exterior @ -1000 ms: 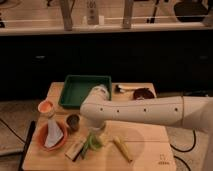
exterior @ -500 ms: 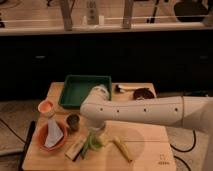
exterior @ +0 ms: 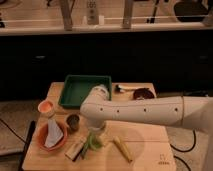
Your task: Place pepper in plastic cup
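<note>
The lime-green plastic cup [exterior: 96, 142] stands on the wooden table [exterior: 150, 140] near the front, just below my arm. A slim dark green pepper [exterior: 86, 148] lies against the cup's left side, slanting down to the left; I cannot tell whether its upper end is inside the cup. My gripper [exterior: 95, 130] points down right above the cup, at the end of the white arm [exterior: 140, 111] that reaches in from the right. The wrist hides most of the gripper.
A pale yellow stick-like vegetable [exterior: 122, 149] lies right of the cup. A metal cup [exterior: 73, 121], an orange-and-white cup [exterior: 45, 107] and an orange plate with white paper [exterior: 51, 136] stand to the left. A green tray [exterior: 82, 90] and a dark red object [exterior: 142, 93] sit behind.
</note>
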